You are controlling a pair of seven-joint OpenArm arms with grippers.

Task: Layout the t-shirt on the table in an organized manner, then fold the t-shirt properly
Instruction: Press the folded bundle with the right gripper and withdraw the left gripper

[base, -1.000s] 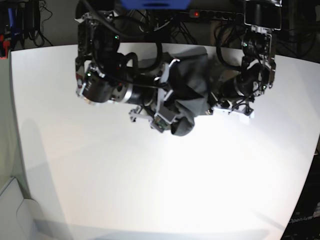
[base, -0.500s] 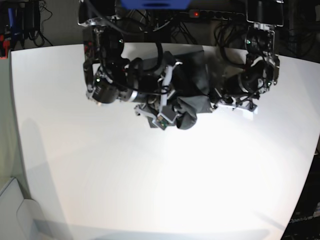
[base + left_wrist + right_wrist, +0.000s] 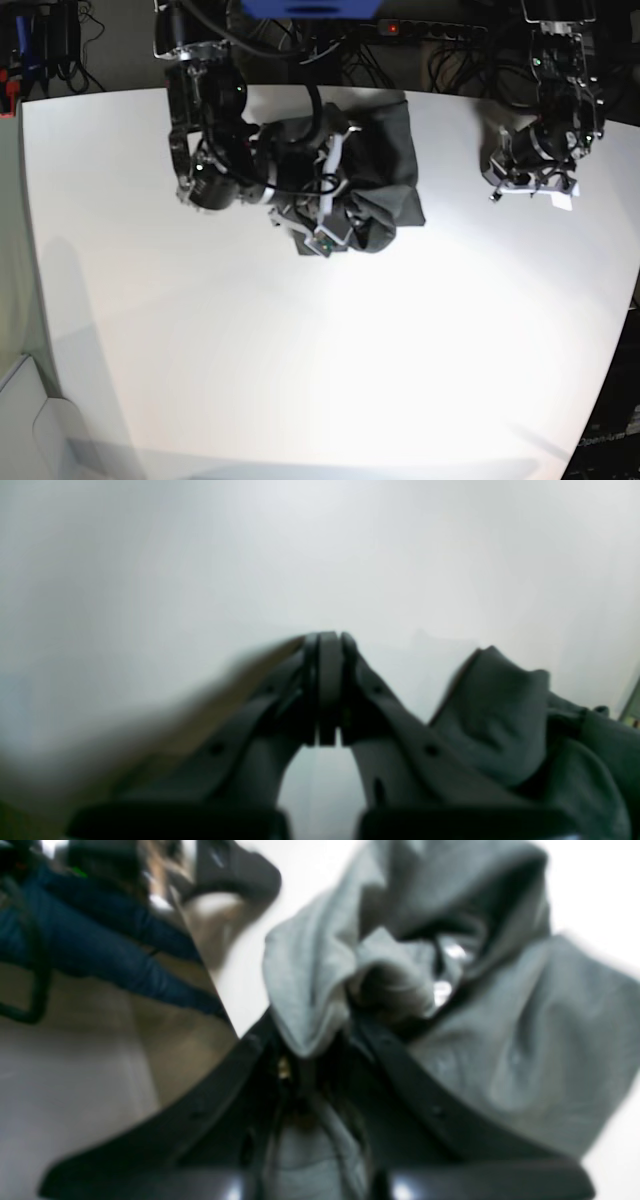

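The dark charcoal-grey cloth t-shirt (image 3: 385,175) lies bunched near the far edge of the large white smooth-topped table (image 3: 300,360), not yet spread. Its upper part lies fairly flat; the nearer end is gathered into a rumpled lump. No sleeve or collar can be made out from the base view.

The right gripper (image 3: 320,1050) is clamped on a pinch of that lump: in the right wrist view grey folds rise straight out of the closed jaws and drape to either side. The hold is at the gathered end, likely so the cloth can be drawn out and opened toward the bare tabletop. A small bright patch deep in the folds may be the neck label; too blurred to confirm.

The left gripper (image 3: 327,690) sits well apart from the shirt in the base view, low over bare table. Its jaws are pressed together with nothing between them. Grey cloth shows only at the edge of its view.

Judgement: layout stage only begun; folding not started. One-point grip risks dragging the shirt as a bundle rather than unfurling it.
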